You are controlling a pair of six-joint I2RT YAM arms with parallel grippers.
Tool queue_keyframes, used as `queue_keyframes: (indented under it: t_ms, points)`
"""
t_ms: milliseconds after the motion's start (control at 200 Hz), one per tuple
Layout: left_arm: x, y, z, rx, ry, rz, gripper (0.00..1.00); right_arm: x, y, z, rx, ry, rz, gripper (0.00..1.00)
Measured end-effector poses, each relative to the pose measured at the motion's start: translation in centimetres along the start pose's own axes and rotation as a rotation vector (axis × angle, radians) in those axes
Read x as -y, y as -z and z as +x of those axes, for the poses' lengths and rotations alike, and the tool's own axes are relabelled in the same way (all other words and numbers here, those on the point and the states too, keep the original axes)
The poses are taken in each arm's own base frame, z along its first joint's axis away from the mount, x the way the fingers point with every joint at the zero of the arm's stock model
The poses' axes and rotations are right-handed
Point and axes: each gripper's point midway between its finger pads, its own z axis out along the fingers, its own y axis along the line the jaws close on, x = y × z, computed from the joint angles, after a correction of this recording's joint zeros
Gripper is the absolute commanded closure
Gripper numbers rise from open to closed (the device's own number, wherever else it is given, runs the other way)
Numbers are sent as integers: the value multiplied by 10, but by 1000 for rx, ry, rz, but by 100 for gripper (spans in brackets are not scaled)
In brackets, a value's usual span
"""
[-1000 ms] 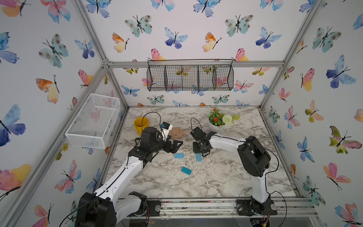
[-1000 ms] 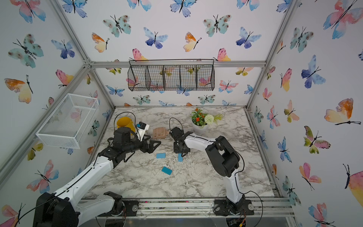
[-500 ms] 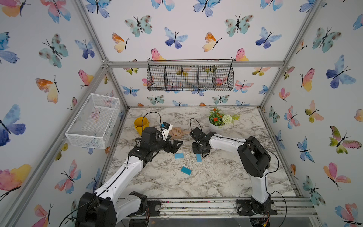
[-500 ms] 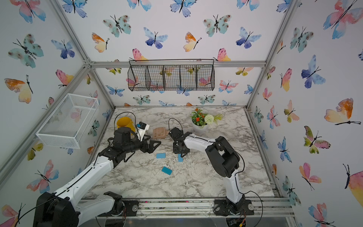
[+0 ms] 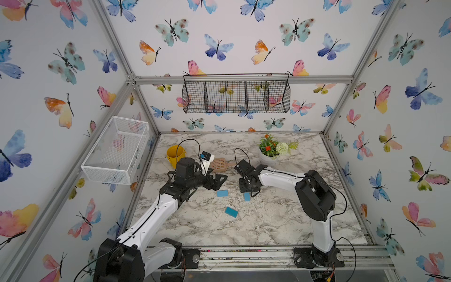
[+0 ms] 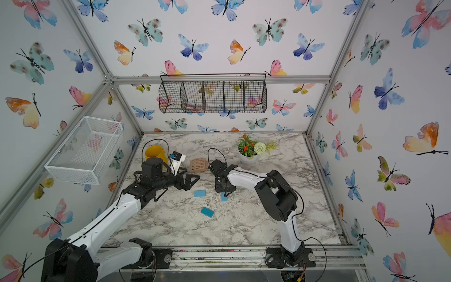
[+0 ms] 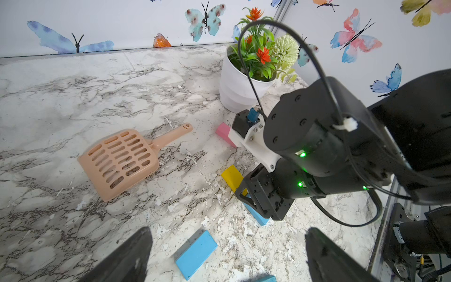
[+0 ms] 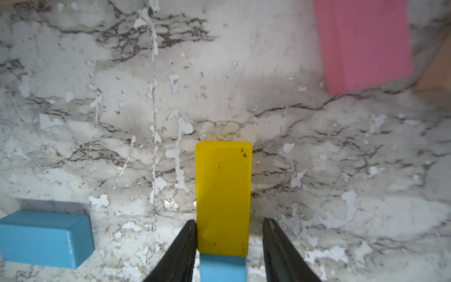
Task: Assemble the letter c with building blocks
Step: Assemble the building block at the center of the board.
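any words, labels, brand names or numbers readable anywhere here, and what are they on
No readable text in any view.
On the yellow block, pink block and light blue block: nothing, plain faces.
On the peach scoop and white pot: no label or brand showing.
On the blue patch of the white camera mount, in a top view: too small to tell if it carries text.

yellow block (image 8: 223,195) and pink block (image 8: 363,44) hidden under right arm (image 5: 280,175) in both top views; right wrist: pink blurred, cut by frame edge, tan block (image 8: 434,78) barely in frame; teal block (image 7: 262,278) clipped in left wrist
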Motion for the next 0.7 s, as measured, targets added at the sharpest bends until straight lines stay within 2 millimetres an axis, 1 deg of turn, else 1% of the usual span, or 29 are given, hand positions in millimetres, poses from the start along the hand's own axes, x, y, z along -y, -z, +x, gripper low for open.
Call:
queue_keyframes:
  t_ms: [60, 185, 280, 355, 511, 616, 701]
  points:
    - [-3, 0, 0, 1, 3, -18, 2, -1, 9, -5, 22, -1, -11, 54]
    - [-11, -1, 2, -6, 16, -60, 2, -3, 43, -17, 96, 3, -60, 55]
    - [-19, -5, 6, -39, 36, -95, 2, -2, 68, -21, 146, 16, -95, 56]
    - [-23, -7, 6, -59, 46, -112, 1, 0, 80, -22, 169, 38, -111, 56]
    - [-25, -11, 4, -83, 63, -118, 0, 1, 93, -18, 180, 81, -136, 56]
    - [-26, -13, 7, -95, 71, -118, 0, 2, 94, -11, 169, 106, -149, 58]
    - [-28, -14, 11, -111, 74, -119, 0, 0, 94, -10, 164, 122, -160, 61]
